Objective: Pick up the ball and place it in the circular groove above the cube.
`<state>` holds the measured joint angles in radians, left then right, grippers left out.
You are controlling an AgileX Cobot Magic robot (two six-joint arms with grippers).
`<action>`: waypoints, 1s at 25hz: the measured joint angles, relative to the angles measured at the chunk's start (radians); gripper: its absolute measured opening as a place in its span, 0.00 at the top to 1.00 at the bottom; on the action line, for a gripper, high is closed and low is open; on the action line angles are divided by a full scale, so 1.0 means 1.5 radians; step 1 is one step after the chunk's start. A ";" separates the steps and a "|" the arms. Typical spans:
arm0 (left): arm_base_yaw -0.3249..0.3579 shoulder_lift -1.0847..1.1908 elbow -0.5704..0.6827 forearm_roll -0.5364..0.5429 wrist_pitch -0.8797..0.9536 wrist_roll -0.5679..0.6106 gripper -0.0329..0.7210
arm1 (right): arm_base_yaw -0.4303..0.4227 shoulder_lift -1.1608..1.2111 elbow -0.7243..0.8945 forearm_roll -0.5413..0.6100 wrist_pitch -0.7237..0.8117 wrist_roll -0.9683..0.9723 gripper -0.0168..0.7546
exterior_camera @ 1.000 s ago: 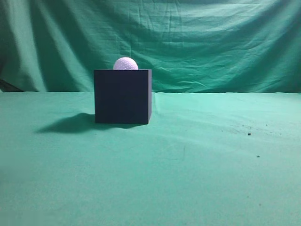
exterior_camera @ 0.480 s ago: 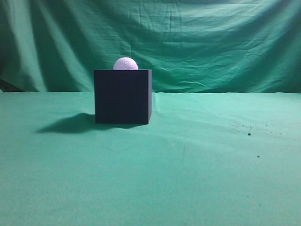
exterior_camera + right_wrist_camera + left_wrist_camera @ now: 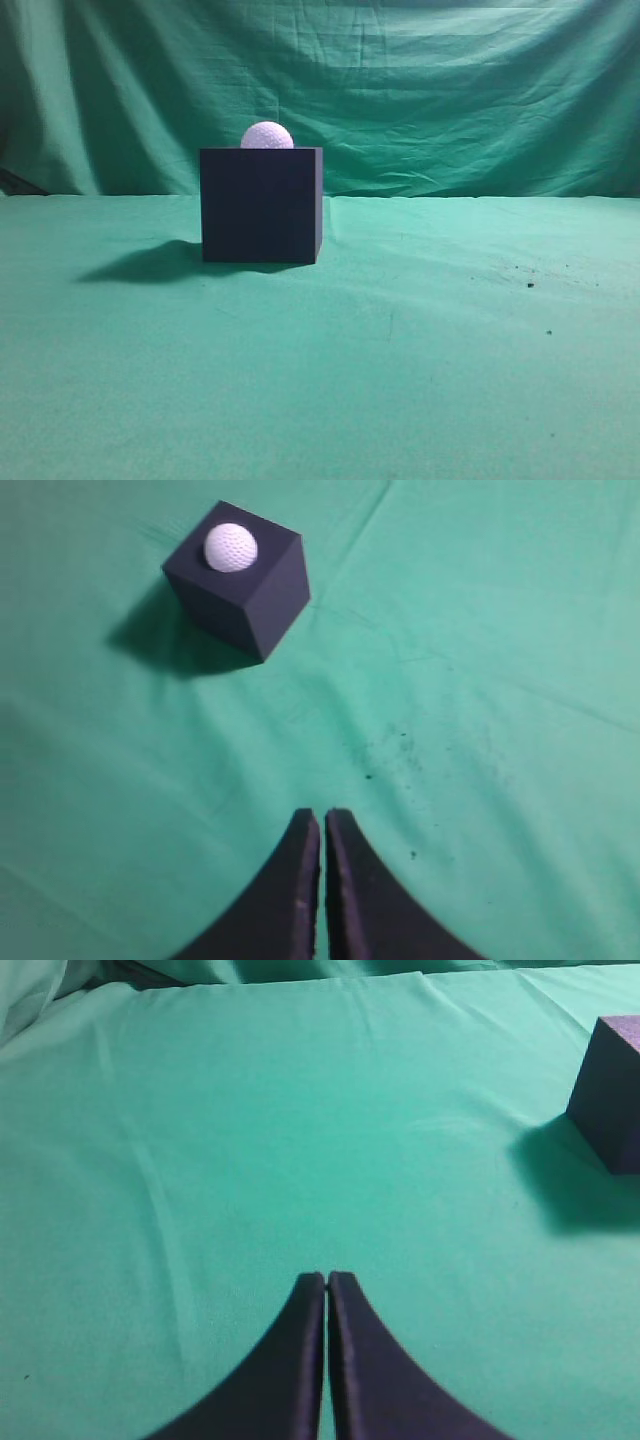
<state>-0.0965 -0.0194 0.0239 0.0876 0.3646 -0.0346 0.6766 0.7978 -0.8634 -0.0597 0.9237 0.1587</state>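
- Ball [image 3: 267, 135]: the white dimpled golf ball sits on top of the cube [image 3: 261, 205], sunk slightly into the top face, so only its upper part shows above the cube's front edge in the exterior view.
- From the right wrist view, the ball [image 3: 231, 547] rests near the middle of the cube's [image 3: 245, 590] top face.
- Cube: matte and very dark, it stands upright on the green cloth [image 3: 420, 350], with its shadow falling on the cloth to its left in the exterior view.
- Left gripper [image 3: 326, 1278]: its two dark fingers are pressed together with nothing between them, above bare cloth, well apart from the cube [image 3: 612, 1090], which shows only at the right edge of that view.
- Right gripper [image 3: 322, 816]: fingers also closed together and empty, well apart from the cube.
- Small dark specks [image 3: 385, 755] lie on the cloth to the right of the cube.
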 joint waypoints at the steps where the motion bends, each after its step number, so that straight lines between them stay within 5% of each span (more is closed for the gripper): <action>1: 0.000 0.000 0.000 0.000 0.000 0.000 0.96 | 0.000 -0.027 0.026 0.010 -0.013 0.001 0.98; 15: 0.000 0.000 0.000 0.000 0.000 0.000 0.96 | 0.000 -0.182 0.112 0.049 -0.001 -0.032 0.98; 21: 0.000 0.000 0.000 0.000 0.000 0.000 0.96 | -0.009 -0.213 0.142 -0.004 -0.089 -0.046 0.98; 25: 0.000 0.000 0.000 0.000 0.000 0.000 0.96 | -0.083 -0.293 0.244 -0.010 -0.214 -0.048 0.98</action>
<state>-0.0965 -0.0194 0.0239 0.0876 0.3646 -0.0346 0.5519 0.3578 -0.4968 -0.0747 0.6029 0.0870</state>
